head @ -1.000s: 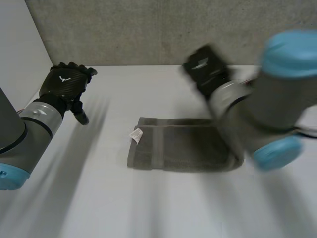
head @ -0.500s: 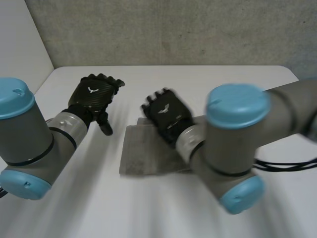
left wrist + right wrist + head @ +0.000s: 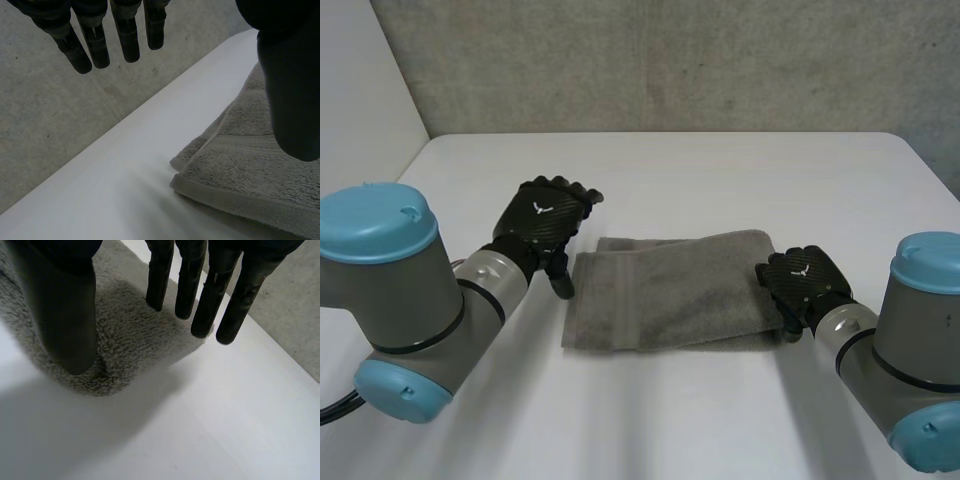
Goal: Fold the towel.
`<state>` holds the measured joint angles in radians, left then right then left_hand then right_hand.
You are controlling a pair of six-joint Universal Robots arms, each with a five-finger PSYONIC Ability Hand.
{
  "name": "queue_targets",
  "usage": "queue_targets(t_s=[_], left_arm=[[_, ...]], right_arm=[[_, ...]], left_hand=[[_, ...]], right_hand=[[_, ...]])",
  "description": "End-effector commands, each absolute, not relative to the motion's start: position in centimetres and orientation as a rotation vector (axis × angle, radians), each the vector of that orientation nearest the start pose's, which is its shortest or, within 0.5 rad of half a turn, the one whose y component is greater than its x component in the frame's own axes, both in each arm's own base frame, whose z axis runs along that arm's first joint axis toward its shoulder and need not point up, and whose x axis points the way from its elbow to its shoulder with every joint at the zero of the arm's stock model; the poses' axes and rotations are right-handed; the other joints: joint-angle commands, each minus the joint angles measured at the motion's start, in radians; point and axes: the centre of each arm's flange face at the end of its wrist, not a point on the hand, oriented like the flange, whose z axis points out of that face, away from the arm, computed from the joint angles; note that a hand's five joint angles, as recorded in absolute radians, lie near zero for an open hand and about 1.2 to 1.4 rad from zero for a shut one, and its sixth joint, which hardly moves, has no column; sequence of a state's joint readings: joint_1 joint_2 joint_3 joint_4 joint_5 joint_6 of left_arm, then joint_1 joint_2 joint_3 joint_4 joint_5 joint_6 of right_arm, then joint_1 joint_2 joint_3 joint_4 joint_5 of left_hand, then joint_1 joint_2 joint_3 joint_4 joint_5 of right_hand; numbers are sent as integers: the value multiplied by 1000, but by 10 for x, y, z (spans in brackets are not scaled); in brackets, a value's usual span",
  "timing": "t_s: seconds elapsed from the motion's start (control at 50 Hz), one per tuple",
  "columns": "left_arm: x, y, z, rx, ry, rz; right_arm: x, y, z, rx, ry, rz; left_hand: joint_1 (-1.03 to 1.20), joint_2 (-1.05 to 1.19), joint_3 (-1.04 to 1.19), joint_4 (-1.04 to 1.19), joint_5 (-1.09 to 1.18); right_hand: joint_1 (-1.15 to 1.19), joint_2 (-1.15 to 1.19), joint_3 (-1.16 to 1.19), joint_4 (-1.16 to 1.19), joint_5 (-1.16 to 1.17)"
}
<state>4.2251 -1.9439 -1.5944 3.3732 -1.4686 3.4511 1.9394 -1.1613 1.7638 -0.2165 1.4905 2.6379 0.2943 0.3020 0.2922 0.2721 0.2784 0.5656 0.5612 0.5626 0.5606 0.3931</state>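
You have the towel (image 3: 670,295) lying flat in the middle of the white tabletop (image 3: 720,170). It is a grey terry rectangle folded over on itself, its long side running across between the two arms. The pile is looped and nubbly, with a smoother woven band and a hemmed edge near the left end. In the left wrist view two layers show at that corner, their edges not quite aligned.

Your left hand (image 3: 545,215) hovers just beside the towel's far left corner. Its fingers (image 3: 127,42) are straight and spread above bare tabletop, the thumb (image 3: 292,85) stands well apart over the cloth, and it holds nothing.

Your right hand (image 3: 803,283) is at the towel's right end. There the fingers (image 3: 210,295) are straight and parted from the thumb (image 3: 67,315), reaching over a rounded, fluffy corner with nothing pinched. You cannot tell whether that thumb's tip touches the pile. In the head view this hand covers part of the towel's right edge.

A rough concrete wall (image 3: 670,60) stands behind the tabletop.
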Motion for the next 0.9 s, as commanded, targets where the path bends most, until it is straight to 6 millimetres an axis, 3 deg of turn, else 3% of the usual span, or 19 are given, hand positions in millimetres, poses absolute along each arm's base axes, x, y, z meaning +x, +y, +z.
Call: queue_targets(t_s=[0.02, 0.1, 0.3, 0.36, 0.46, 0.5, 0.54, 0.56, 0.6, 0.62, 0.66, 0.72, 0.76, 0.78, 0.82, 0.9], left_arm=[[-293, -254, 197, 1072, 2309, -2139], [-292, -254, 197, 1064, 2308, -2136], [-292, -254, 198, 1063, 2310, -2137], [-292, -254, 198, 1062, 2308, -2135], [-292, -254, 201, 1058, 2302, -2146], [-292, -254, 202, 1054, 2298, -2151], [-292, -255, 206, 1042, 2292, -2169], [-292, -255, 206, 1042, 2292, -2169], [-291, -257, 218, 996, 2281, -2222], [-291, -257, 218, 995, 2281, -2222], [-286, -261, 236, 879, 2272, -2293], [-284, -264, 243, 812, 2276, -2324], [-278, -269, 252, 697, 2289, -2360], [-278, -269, 252, 696, 2289, -2360], [-272, -274, 255, 625, 2305, -2373], [-270, -274, 253, 603, 2330, -2363]], right_arm=[[249, -261, 125, -1180, 2364, -1732], [249, -263, 124, -1172, 2366, -1737], [251, -259, 123, -1159, 2361, -1719], [250, -262, 124, -1166, 2365, -1740], [250, -272, 144, -1140, 2358, -1848], [250, -276, 156, -1137, 2342, -1908], [257, -280, 184, -1181, 2251, -2040], [257, -280, 184, -1181, 2250, -2041], [289, -262, 213, -1279, 2052, -2146], [290, -262, 213, -1280, 2051, -2146], [334, -228, 234, -1385, 1816, -2183], [350, -215, 239, -1415, 1735, -2185], [383, -190, 213, -1546, 1650, -2090], [383, -190, 212, -1547, 1650, -2089], [400, -165, 181, -1741, 1604, -1959], [408, -145, 158, -1920, 1585, -1837]], left_hand=[[-54, -62, -52, -32, -213], [-54, -62, -52, -32, -213], [-54, -62, -52, -32, -213], [-54, -62, -52, -32, -213], [-54, -62, -52, -32, -213], [-54, -62, -52, -32, -213], [-54, -62, -52, -32, -213], [-54, -62, -52, -32, -213], [-54, -62, -52, -32, -213], [-54, -62, -52, -32, -213], [-60, -68, -58, -38, -219], [-63, -71, -61, -41, -222], [-66, -74, -64, -44, -225], [-66, -74, -64, -44, -225], [-69, -77, -67, -47, -228], [-69, -77, -67, -47, -228]], right_hand=[[245, 249, 248, 249, 242], [537, 542, 540, 542, 535], [559, 563, 562, 564, 557], [829, 834, 832, 834, 827], [831, 835, 834, 836, 829], [831, 835, 834, 836, 829], [831, 835, 834, 836, 829], [831, 835, 834, 836, 829], [831, 835, 834, 836, 829], [831, 835, 834, 836, 829], [831, 835, 834, 836, 829], [831, 835, 834, 836, 829], [831, 835, 834, 836, 829], [831, 835, 834, 836, 829], [831, 835, 834, 836, 829], [831, 835, 834, 836, 829]])
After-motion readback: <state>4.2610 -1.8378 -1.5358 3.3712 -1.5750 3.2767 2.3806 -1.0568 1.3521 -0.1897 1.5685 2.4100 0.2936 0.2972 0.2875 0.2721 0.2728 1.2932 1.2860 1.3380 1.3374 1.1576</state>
